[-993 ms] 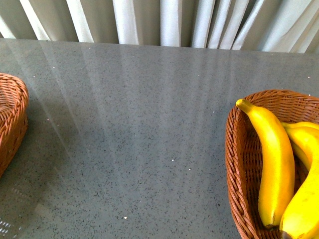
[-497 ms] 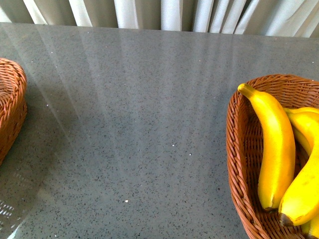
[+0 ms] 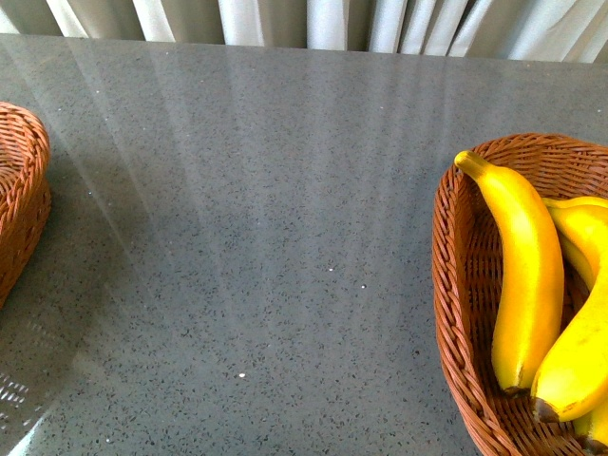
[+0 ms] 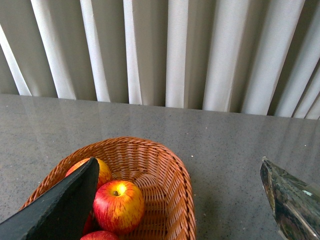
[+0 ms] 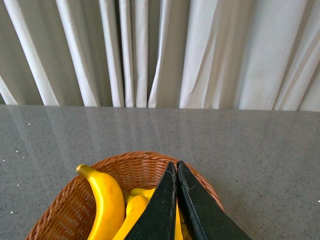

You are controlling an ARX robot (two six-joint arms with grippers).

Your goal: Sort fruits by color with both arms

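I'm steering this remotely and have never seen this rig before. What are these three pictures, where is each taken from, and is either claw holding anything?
It is a robot with two arms, each ending in a two-fingered gripper. The wide picture comes from a camera on the robot's body, looking forward over a grey table; neither arm shows in it. On the right sits a wicker basket with yellow bananas; another basket's edge shows on the left.

The other two pictures come from cameras on the wrists. The left wrist view looks past the left gripper, its fingers wide apart and empty, at a basket holding red apples. The right wrist view shows the right gripper, fingers pressed together with nothing between them, above the banana basket.

No loose fruit shows on the table.
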